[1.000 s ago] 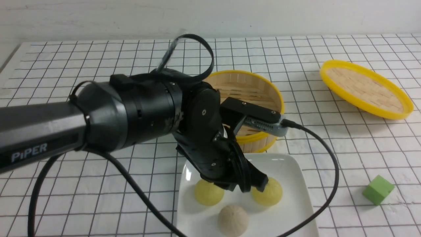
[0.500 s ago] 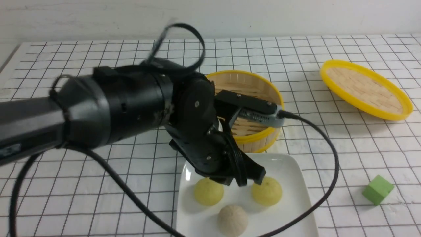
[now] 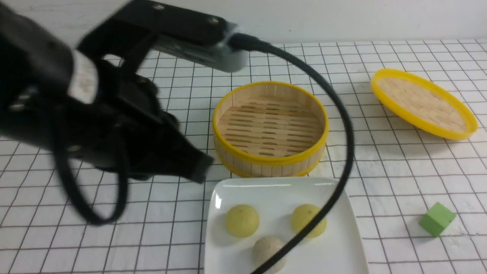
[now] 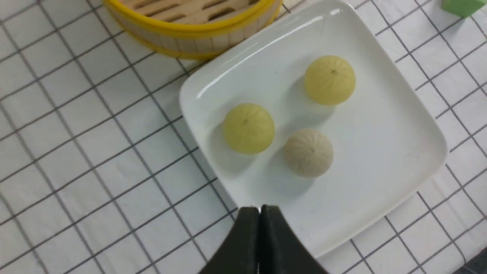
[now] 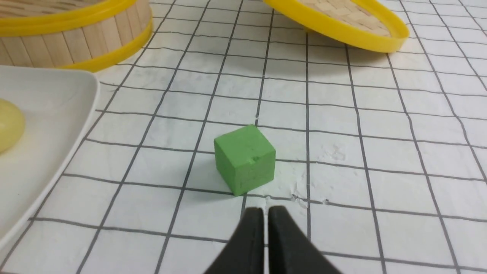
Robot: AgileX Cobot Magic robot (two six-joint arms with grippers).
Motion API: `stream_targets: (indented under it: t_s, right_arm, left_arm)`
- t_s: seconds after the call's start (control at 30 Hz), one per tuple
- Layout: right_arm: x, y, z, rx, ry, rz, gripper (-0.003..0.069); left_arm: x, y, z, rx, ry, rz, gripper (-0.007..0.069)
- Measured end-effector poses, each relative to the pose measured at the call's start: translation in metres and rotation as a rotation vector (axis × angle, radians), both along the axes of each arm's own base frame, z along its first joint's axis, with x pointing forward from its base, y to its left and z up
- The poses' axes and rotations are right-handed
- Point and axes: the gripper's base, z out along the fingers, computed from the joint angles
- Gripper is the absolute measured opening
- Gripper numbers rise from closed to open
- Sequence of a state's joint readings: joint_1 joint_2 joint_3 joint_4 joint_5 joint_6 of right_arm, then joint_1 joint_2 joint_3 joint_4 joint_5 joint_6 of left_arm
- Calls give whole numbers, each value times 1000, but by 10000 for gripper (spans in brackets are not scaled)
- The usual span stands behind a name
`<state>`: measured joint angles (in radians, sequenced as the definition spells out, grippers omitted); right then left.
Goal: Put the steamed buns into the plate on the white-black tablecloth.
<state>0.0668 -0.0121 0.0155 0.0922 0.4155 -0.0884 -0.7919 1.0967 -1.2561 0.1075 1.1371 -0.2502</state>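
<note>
Furthest left in the front view, the blurred left arm (image 3: 57, 114) is seen close to the camera, and the left fingers (image 3: 190, 163) are pointed toward the plate (image 3: 335, 198) without touching it. Only in the left wrist view are these fingers (image 4: 245, 232) shown clearly: they are pressed together with nothing between them.

All three steamed buns (image 4: 308, 153) are found on the plate. A pale yellow bun (image 3: 242, 220) is placed on the left, a beige bun (image 3: 264, 247) nearest the robot, and a second yellow bun (image 3: 302, 217) on the right, partly crossed by the black cable (image 3: 342, 125). In the left wrist view the three are seen uncovered and apart from one another.

Just behind the plate the bamboo steamer (image 3: 266, 167) is stood, its slatted floor in full view. Further right, the green cube (image 3: 437, 219) and, well behind it, the lid (image 3: 422, 102) are laid on the cloth.

The right fingers (image 5: 249, 236) are shown only by the right wrist view. They are all but closed, with a thin slit between them and nothing held, just short of the cube (image 5: 245, 160).

The worktop is covered by the white-black tablecloth (image 3: 399, 171), slightly wrinkled, and a pale wall (image 3: 342, 19) is seen behind it.
</note>
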Motion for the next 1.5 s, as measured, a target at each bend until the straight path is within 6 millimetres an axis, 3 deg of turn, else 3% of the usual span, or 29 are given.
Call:
stream_targets:
  t_s: [0.17, 0.2, 0.3, 0.37, 0.4, 0.57, 0.7, 1.27, 1.37, 1.5]
  right_arm:
    - [0, 0, 0, 0, 0, 0, 47]
    - [0, 0, 0, 0, 0, 0, 49]
    - [0, 0, 0, 0, 0, 0, 55]
    - [0, 0, 0, 0, 0, 0, 57]
    - [0, 0, 0, 0, 0, 0, 59]
    - [0, 0, 0, 0, 0, 0, 67]
    - [0, 0, 0, 0, 0, 0, 74]
    - [0, 0, 0, 0, 0, 0, 92]
    - [0, 0, 0, 0, 0, 0, 96]
    - [0, 0, 0, 0, 0, 0, 99]
  left_arm:
    - [-31, 34, -10, -53, 6, 80, 20]
    - [-44, 47, -33, -70, 27, 115, 21]
    - [-60, 63, -66, -181, 3, 170, 23]
    - [-63, 66, -77, -227, -6, 190, 24]
    - [-66, 69, -96, -302, -22, 216, 27]
    - [-67, 70, -113, -504, -141, 216, 31]
    - [-65, 66, -120, -557, -200, 182, 34]
    - [-63, 74, -131, -403, -242, 187, 48]
    - [-63, 78, -131, -412, -275, 204, 50]
    - [-68, 98, -135, -404, -383, 291, 54]
